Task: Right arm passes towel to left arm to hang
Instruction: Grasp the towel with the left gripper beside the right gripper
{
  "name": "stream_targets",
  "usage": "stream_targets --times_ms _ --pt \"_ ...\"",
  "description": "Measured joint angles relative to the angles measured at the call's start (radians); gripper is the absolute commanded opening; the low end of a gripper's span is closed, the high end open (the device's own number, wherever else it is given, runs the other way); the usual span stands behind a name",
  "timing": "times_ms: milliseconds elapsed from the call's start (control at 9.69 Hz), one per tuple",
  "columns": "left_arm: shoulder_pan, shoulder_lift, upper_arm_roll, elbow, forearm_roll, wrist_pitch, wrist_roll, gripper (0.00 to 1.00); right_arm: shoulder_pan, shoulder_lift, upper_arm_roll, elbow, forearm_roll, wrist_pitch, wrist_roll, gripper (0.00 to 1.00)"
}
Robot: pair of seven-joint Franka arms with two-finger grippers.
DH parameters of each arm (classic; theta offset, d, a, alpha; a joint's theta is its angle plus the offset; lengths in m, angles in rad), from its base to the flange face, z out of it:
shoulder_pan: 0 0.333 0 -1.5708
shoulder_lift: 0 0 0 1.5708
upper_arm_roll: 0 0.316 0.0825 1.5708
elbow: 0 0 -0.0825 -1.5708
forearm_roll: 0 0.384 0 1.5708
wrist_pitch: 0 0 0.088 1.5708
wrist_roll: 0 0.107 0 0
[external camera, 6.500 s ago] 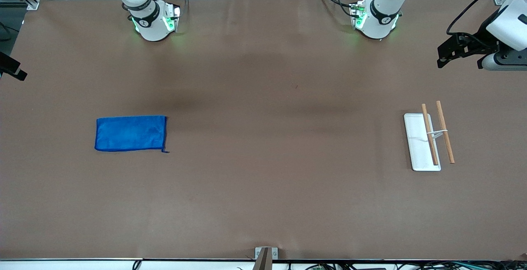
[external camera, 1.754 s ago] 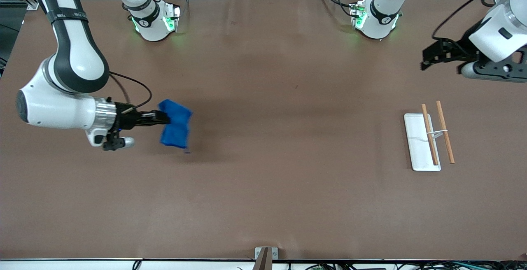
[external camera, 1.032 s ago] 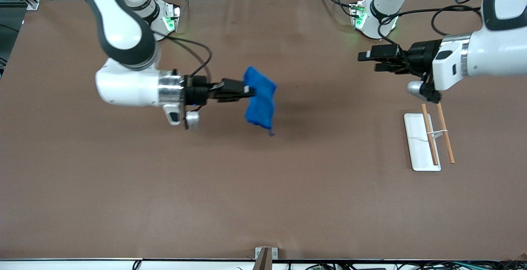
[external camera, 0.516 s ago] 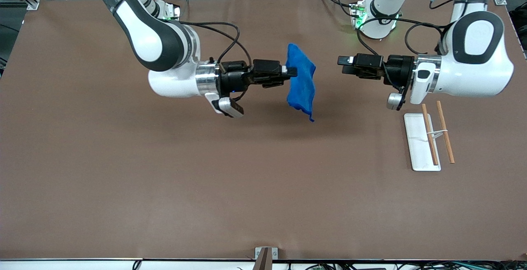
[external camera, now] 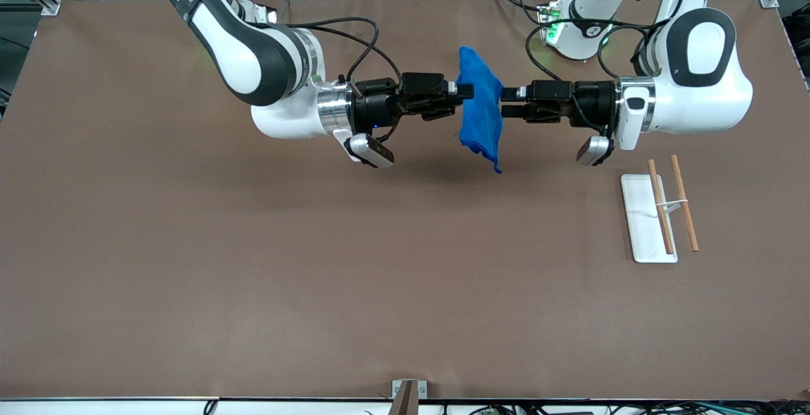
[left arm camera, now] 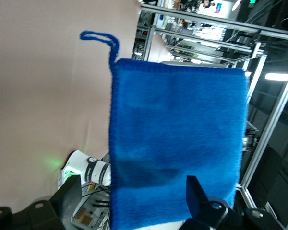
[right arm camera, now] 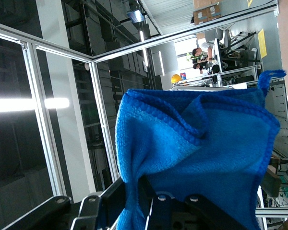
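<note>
While the right hand (external camera: 465, 92) stays out over the worktop (external camera: 253, 276) mid-span, fingers pinched tight on the towel (external camera: 479, 108), the cloth hangs in the air between the two hands, clear of the surface. Grip is on an upper edge; the right wrist view shows the fabric bunched where the fingers bite. Long axis runs vertical, free end and corner loop (external camera: 498, 169) dangling lowest.

Key relation: the left hand (external camera: 504, 103) faces the towel head-on from the left arm's end of the table, fingers spread either side of the cloth's upper part, at or just beside the fabric. The left wrist view shows the towel face filling the gap between the two fingers (left arm camera: 199, 199), not yet clamped as far as I can tell. Both hands are level and nose to nose, towel sandwiched between. Judgement: handover is at the pre-close point; the left hand needs to close before the right lets go.

White tray (external camera: 639, 238) sits on the worktop toward the left arm's end, nearer the front camera than the hands. Rack with two wooden rails (external camera: 685, 212) stands on it; nothing hung on it.
</note>
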Motion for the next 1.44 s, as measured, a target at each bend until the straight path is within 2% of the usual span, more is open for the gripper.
stream_targets --times_ms 310,413,619,722,825,1341,1444 --pt "0.0 -0.005 -0.033 -0.01 -0.064 0.076 0.037 0.92 0.0 0.0 0.01 0.001 0.002 -0.001 -0.002 0.0" --pt "0.0 -0.005 -0.048 -0.013 -0.077 0.102 0.047 0.89 0.0 0.0 0.012 0.001 0.003 -0.001 -0.003 0.0" --pt "0.0 -0.005 -0.058 -0.019 -0.083 0.115 0.051 0.26 0.0 0.0 0.012 0.001 0.003 0.0 -0.007 0.0" --pt "0.001 -0.007 -0.054 -0.019 -0.083 0.115 0.051 0.07 0.0 0.001 0.012 0.001 0.003 0.0 -0.01 0.0" --pt "0.003 -0.009 -0.049 -0.019 -0.083 0.116 0.051 0.0 0.0 0.001 0.012 0.001 0.004 0.0 -0.013 0.0" --pt "0.008 -0.022 0.004 -0.012 -0.084 0.118 0.04 0.0 0.0 0.001 0.013 0.002 0.004 0.0 -0.015 0.01" --pt "0.008 -0.023 0.005 -0.008 -0.075 0.118 0.029 0.0 0.0 0.001 0.013 0.002 0.004 0.0 -0.015 0.28"
